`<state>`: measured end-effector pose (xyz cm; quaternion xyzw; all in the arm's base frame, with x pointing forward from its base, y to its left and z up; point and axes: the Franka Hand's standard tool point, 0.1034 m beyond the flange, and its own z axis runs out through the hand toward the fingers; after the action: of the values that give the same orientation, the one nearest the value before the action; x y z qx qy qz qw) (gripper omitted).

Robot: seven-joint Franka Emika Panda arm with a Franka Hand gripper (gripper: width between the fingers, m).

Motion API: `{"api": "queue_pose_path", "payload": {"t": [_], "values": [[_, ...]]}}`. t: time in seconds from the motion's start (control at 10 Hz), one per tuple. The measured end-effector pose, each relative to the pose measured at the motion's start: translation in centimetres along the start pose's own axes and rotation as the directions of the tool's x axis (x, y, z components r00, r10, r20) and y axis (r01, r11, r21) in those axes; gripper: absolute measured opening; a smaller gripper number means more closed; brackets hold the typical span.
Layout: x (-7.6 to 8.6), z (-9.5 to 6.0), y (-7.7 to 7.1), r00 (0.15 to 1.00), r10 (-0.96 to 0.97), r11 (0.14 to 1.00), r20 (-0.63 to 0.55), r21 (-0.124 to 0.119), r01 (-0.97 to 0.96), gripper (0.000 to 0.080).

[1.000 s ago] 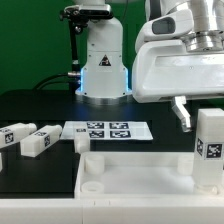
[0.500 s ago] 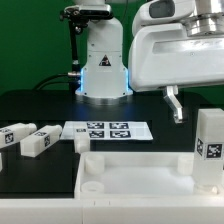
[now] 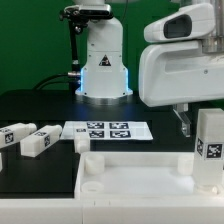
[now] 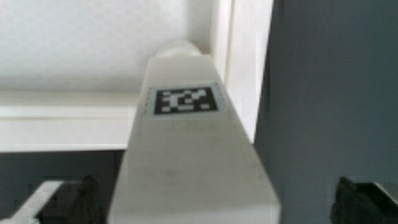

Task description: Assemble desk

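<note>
The desk's white tabletop lies flat at the front of the exterior view. One square white leg with a black-and-white tag stands upright on its corner at the exterior view's right. My gripper hangs over that leg, open. In the wrist view the tagged leg runs between the two dark fingers, and there is a clear gap on one side. From outside only one finger shows, beside the leg's top. Two loose legs lie on the black table at the exterior view's left.
The marker board lies flat behind the tabletop. The arm's white base, lit blue at its foot, stands at the back centre. A small white part sits by the tabletop's far corner. A green wall closes the back.
The jaws have spread wider off the upright leg. The hand rose a little, then came down slightly toward the exterior view's right. The leg stays standing.
</note>
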<state>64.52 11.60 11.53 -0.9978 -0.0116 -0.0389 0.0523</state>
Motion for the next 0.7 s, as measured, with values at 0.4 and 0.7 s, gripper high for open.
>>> {"api": "queue_pose_path", "payload": {"t": [0.4, 0.7], "values": [[-0.3, 0.2, 0.0, 0.999, 0.052, 0.999, 0.018, -0.006, -0.052, 0.044], [-0.6, 0.4, 0.8, 0.941, 0.338, 0.941, -0.032, -0.009, -0.338, 0.0293]]}}
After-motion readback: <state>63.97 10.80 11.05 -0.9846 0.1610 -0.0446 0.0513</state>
